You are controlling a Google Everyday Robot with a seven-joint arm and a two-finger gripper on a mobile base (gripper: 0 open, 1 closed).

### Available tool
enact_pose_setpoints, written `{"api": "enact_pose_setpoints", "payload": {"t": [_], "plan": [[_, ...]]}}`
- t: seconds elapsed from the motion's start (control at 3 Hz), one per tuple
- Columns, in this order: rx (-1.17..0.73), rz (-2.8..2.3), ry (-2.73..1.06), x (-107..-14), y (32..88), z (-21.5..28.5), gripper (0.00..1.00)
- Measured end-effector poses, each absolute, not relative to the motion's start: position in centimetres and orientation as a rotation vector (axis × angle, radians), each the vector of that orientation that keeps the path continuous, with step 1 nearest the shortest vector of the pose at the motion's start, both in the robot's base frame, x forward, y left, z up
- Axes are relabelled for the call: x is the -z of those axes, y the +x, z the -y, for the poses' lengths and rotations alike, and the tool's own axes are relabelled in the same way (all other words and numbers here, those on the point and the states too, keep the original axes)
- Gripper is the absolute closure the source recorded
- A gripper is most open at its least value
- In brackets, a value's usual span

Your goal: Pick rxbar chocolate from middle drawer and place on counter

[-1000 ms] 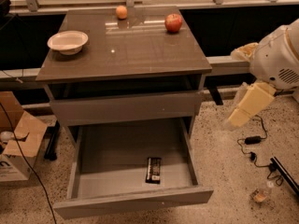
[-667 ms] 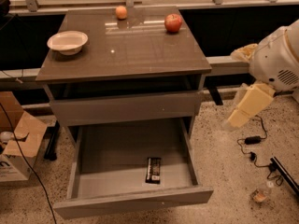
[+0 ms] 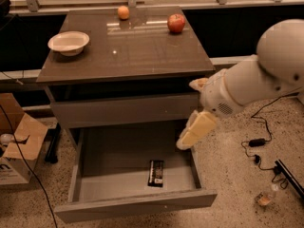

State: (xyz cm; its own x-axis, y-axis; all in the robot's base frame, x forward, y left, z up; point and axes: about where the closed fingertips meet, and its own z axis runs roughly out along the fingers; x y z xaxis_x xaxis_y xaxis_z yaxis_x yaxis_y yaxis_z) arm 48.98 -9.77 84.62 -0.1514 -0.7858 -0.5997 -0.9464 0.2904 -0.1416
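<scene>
The rxbar chocolate [image 3: 156, 172], a small flat black bar, lies on the floor of the pulled-out middle drawer [image 3: 135, 206], toward its front right. My gripper [image 3: 189, 114] hangs at the drawer's right side, above its right wall and up and to the right of the bar. Its cream fingers [image 3: 195, 129] are spread apart and hold nothing. The glossy brown-grey counter [image 3: 124, 49] tops the cabinet.
A pale bowl [image 3: 69, 42] sits at the counter's left, an orange [image 3: 123, 12] at the back and a red apple [image 3: 176, 23] at the back right. A closed grey drawer front [image 3: 123, 109] lies above the open drawer. A cardboard box [image 3: 19, 146] stands at the left, and cables [image 3: 259, 144] lie on the floor at the right.
My arm has swung left from well to the right of the cabinet and now reaches over the drawer's right edge. The bar has not moved.
</scene>
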Motion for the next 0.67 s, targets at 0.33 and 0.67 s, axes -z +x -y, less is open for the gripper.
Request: {"api": "enact_pose_setpoints", "payload": {"t": [0.33,0.67], "plan": [[-0.461,-1.974,-1.505,-78.7,49.8,7.2,0.00],[-0.670,-1.958,-1.427,-73.5,50.9,5.3,0.00]]}}
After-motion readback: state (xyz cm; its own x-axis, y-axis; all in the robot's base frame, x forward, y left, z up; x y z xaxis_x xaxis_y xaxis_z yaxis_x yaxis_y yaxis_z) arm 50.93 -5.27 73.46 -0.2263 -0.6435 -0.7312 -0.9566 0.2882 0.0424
